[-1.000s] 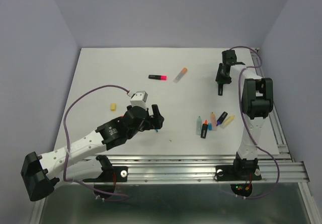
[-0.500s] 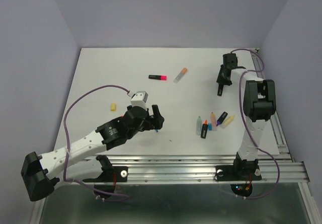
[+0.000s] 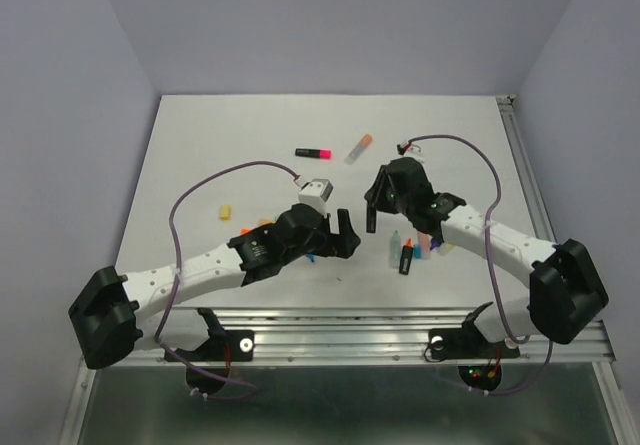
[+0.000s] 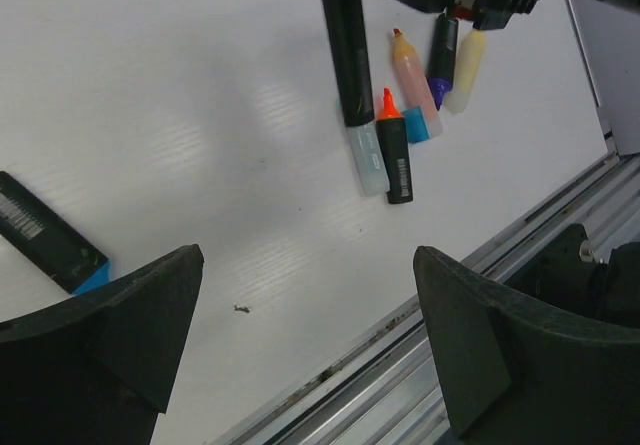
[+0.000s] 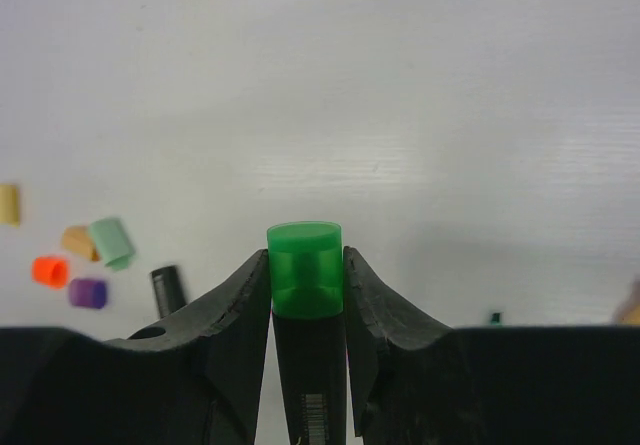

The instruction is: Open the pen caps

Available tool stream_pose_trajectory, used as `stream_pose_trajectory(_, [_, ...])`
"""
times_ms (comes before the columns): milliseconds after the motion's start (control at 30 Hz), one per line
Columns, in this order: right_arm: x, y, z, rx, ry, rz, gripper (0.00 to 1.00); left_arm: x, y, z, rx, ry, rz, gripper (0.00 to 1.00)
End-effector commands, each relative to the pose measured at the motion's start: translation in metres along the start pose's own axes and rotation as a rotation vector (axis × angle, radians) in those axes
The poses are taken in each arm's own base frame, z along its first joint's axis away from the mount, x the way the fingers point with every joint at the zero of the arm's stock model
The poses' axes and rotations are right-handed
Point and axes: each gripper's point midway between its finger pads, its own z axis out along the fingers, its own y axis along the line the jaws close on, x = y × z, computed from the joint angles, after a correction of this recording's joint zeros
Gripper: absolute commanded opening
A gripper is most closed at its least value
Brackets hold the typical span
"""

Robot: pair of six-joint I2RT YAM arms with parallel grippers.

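Observation:
My right gripper [image 5: 305,277] is shut on a green pen cap [image 5: 305,268]. The cap sits on a black pen barrel [image 5: 311,385] that runs back between the fingers [image 5: 238,310]. In the top view the right gripper [image 3: 376,203] holds this pen [image 3: 372,221] over the table's middle. In the left wrist view the same pen [image 4: 345,55] hangs above the pen cluster. My left gripper [image 3: 340,237] stands open and holds nothing, just left of the pen. Its fingers [image 4: 110,335] frame bare table. Loose caps lie left in the right wrist view: orange [image 5: 48,270], purple [image 5: 88,292], peach [image 5: 78,240].
A cluster of uncapped pens [image 3: 415,245] lies right of centre, among them an orange-tipped black one [image 4: 393,150]. A black and pink highlighter [image 3: 313,152] and an orange-tipped pale pen [image 3: 359,148] lie further back. A yellow cap [image 3: 225,211] sits left. The metal rail [image 3: 400,320] edges the front.
The right arm has swung from the back right to the table's middle and now holds the green-capped pen. The left arm has reached further right, still open.

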Motion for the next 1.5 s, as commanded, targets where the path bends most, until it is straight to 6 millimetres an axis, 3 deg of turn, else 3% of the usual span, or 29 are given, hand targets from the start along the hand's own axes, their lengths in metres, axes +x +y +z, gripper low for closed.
stream_pose_trajectory(0, [0.010,0.050,-0.029,-0.120,-0.055,0.219,0.01,-0.020,-0.039,0.005,0.129,-0.064,0.011,0.99])
stream_pose_trajectory(100, [0.026,0.082,-0.048,-0.251,-0.026,0.291,0.01,-0.017,-0.039,0.007,0.122,-0.062,-0.002,0.99])
stream_pose_trajectory(133, [0.023,0.093,-0.056,-0.305,-0.035,0.315,0.01,-0.017,-0.036,0.008,0.112,-0.068,-0.007,0.99])
stream_pose_trajectory(367, [0.046,0.123,-0.082,-0.396,0.024,0.405,0.01,-0.018,-0.014,0.012,0.014,-0.118,-0.019,0.99])
stream_pose_trajectory(467, [0.046,0.130,-0.088,-0.420,0.023,0.431,0.01,-0.019,-0.010,0.014,-0.011,-0.119,0.000,0.97])
stream_pose_trajectory(533, [0.045,0.134,-0.093,-0.431,0.005,0.442,0.01,-0.020,-0.012,0.015,-0.007,-0.117,0.002,0.87])
stream_pose_trajectory(567, [0.043,0.134,-0.094,-0.432,0.000,0.448,0.01,-0.021,-0.011,0.015,-0.012,-0.123,0.003,0.76])
stream_pose_trajectory(833, [0.045,0.144,-0.106,-0.478,0.015,0.444,0.01,-0.025,-0.008,0.015,-0.037,-0.136,0.010,0.42])
stream_pose_trajectory(867, [0.045,0.145,-0.107,-0.481,0.019,0.441,0.01,-0.024,-0.008,0.015,-0.035,-0.132,0.014,0.36])
stream_pose_trajectory(967, [0.050,0.146,-0.105,-0.471,0.027,0.419,0.01,-0.025,-0.009,0.015,-0.035,-0.132,0.010,0.33])
stream_pose_trajectory(1033, [0.051,0.146,-0.102,-0.461,0.022,0.409,0.01,-0.022,-0.010,0.018,-0.031,-0.122,-0.003,0.15])
stream_pose_trajectory(1067, [0.055,0.148,-0.099,-0.453,0.024,0.391,0.01,-0.020,-0.011,0.018,-0.027,-0.111,-0.005,0.00])
stream_pose_trajectory(1200, [0.055,0.143,-0.085,-0.376,-0.029,0.365,0.01,-0.008,-0.013,0.021,-0.006,-0.074,-0.031,0.00])
stream_pose_trajectory(1333, [0.027,0.124,-0.072,-0.235,-0.189,0.411,0.01,0.010,-0.030,0.011,0.056,-0.054,-0.039,0.00])
stream_pose_trajectory(1467, [0.011,0.099,-0.069,-0.119,-0.294,0.455,0.01,0.041,-0.044,-0.005,0.092,-0.028,-0.064,0.00])
